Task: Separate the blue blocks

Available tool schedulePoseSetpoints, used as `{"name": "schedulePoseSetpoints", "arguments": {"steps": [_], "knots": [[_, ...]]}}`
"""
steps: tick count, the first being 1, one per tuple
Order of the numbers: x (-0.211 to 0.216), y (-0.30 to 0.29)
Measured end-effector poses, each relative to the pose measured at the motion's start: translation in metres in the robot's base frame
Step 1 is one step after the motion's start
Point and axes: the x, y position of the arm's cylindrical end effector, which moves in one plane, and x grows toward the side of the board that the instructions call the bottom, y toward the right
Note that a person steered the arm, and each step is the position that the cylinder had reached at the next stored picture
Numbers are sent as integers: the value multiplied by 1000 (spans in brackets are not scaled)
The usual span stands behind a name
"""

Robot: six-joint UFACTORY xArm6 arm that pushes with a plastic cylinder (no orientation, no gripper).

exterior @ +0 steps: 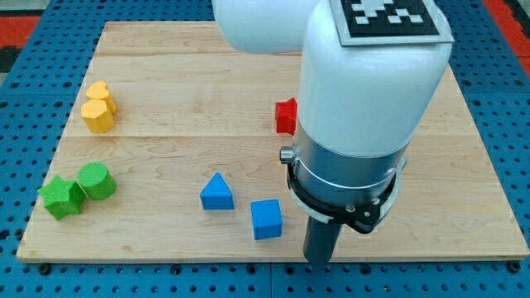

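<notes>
A white arm [364, 91] looms over the wooden table [166, 141]; it carries no claw, only a rod whose tip [319, 261] rests near the bottom edge, just right of the blue cube [267, 219] and nearby blue triangle [217, 192]. A careless shove could drive both together. Blue pegboard [50, 281] surrounds the table.

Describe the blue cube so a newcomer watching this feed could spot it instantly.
Start at the wooden board and look along its bottom edge, near the middle. Two blue blocks sit there, close but apart; the blue cube is the one on the view's right, nearest my tip. Its neighbour, the blue triangle, is a pointed wedge.
</notes>
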Motion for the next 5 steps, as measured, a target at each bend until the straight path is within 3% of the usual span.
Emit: {"name": "schedulePoseSetpoints", "arguments": {"steps": [1,2,3,5], "knots": [[0,-1],[-11,-68],[-63,-82],[-82,-73]]}}
